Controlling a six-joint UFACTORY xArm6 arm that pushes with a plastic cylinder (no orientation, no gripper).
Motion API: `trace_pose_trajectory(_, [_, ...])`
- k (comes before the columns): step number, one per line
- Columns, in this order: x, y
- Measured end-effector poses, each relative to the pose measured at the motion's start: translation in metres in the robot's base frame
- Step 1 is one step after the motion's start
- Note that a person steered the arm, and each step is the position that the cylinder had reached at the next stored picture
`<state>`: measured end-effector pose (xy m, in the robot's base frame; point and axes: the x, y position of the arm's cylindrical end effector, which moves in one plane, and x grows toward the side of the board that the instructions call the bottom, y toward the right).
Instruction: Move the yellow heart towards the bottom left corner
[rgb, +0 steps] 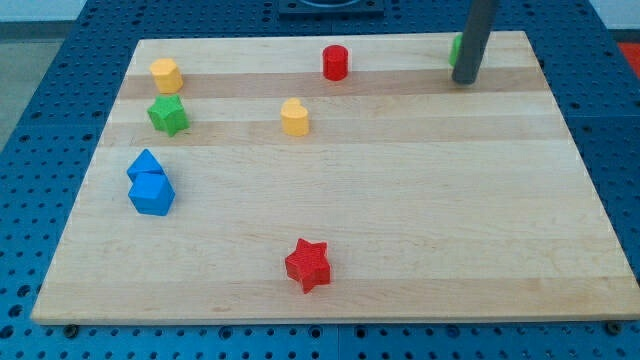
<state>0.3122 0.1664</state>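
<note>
- Rod end first: the arm carries no claw, so nothing spreads, presses together or pinches; it ends in a straight dark rod (474, 40) that comes down from the view's top edge.
- my tip (463, 80), as the rig names the rod's lower end, rests on the wooden board (400, 220) near its top right corner, toward 1 o'clock from the board's middle.
- A green block (455, 47) sits just beside the rod at about 11 o'clock from the tip; the rod hides most of it, so its shape cannot be made out, and whether the two touch cannot be told.
- The yellow heart (294, 117) lies in the board's upper half, slightly left of centre, at about 9 o'clock from the tip and well apart from it.
- A red cylinder (335, 63) stands at about 1 o'clock from the heart, near the top edge, between the heart and the tip in left-to-right order.
- A yellow block (166, 75), looking six-sided, sits near the top left corner, at about 10 o'clock from the heart.
- A green star (168, 115) lies just below that yellow block, at 9 o'clock from the heart.
- Two blue blocks lie by the left edge, touching each other: the upper blue block (146, 166) looks three-sided, and the blue cube (152, 194) sits at its 5 o'clock.
- A red star (308, 265) lies near the bottom edge, at 6 o'clock from the heart and well apart from it.
- Every block except the green one by the rod is far from the tip.
</note>
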Motion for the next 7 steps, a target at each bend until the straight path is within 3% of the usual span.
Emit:
trace_pose_trajectory(2, [0.083,-0.087])
trace_pose_trajectory(3, [0.084,-0.092])
trace_pose_trajectory(4, [0.078,-0.151])
trace_pose_trajectory(7, [0.057,-0.211])
